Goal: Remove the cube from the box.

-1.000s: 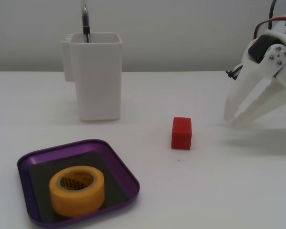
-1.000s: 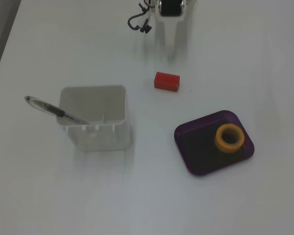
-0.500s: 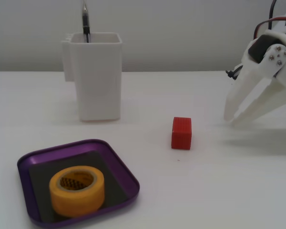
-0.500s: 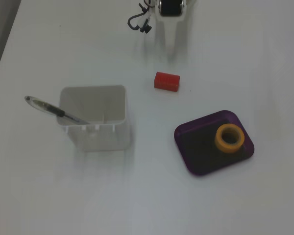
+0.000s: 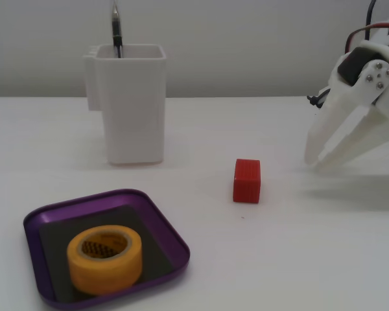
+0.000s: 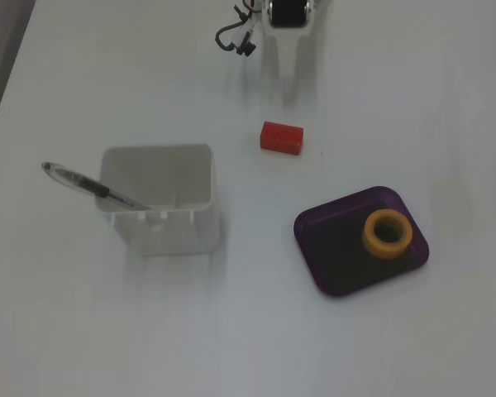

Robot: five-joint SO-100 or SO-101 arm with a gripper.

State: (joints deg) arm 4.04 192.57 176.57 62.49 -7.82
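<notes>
On the bare worktop (image 5: 324, 259), between purple tray (image 5: 170, 228) and hand (image 5: 314, 160), sits the red cube (image 5: 247, 181) — already out of the tray. Hand empty, fingers slightly apart, well clear. Cube looks light, rigid, ribbed — grippy; pinch opposite flat faces.

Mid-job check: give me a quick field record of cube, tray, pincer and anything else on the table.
cube: on the bare table, outside the tray, upright
box: purple tray, holds only the yellow tape roll
pincer: empty, off the cube, jaws slightly apart
white container: upright, pen inside
task state: cube already out of the box
</notes>
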